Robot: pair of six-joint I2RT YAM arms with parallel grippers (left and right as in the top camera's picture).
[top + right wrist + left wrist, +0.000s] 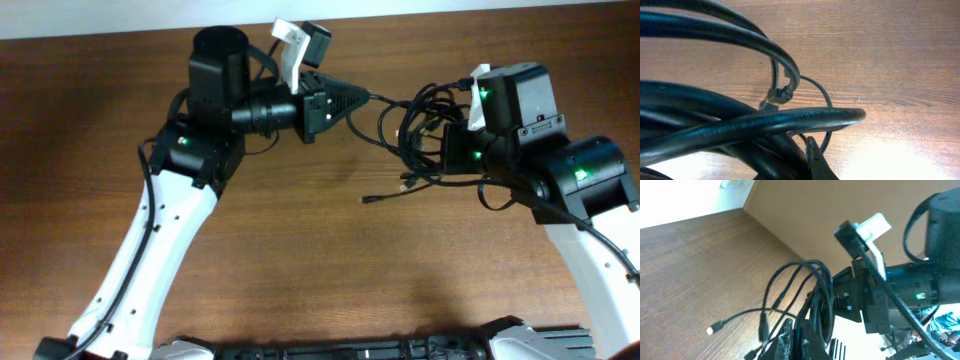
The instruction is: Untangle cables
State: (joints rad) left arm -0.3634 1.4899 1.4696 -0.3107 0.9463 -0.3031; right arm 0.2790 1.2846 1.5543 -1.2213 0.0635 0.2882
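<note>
Left fingers (350, 100) were closed fully on one strand of the cables (420, 135). Right fingers (458, 150) were clamped shut in the coiled bundle. The bundle was stretched left of the right fingers, above the tabletop (300, 230). A loose plug end (367, 199) was pointed away from them.

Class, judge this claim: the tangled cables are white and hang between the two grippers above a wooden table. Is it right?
Not quite. The cables are black, not white, as the overhead view shows. The rest holds: they hang between the left gripper and the right gripper above the wooden table.
</note>
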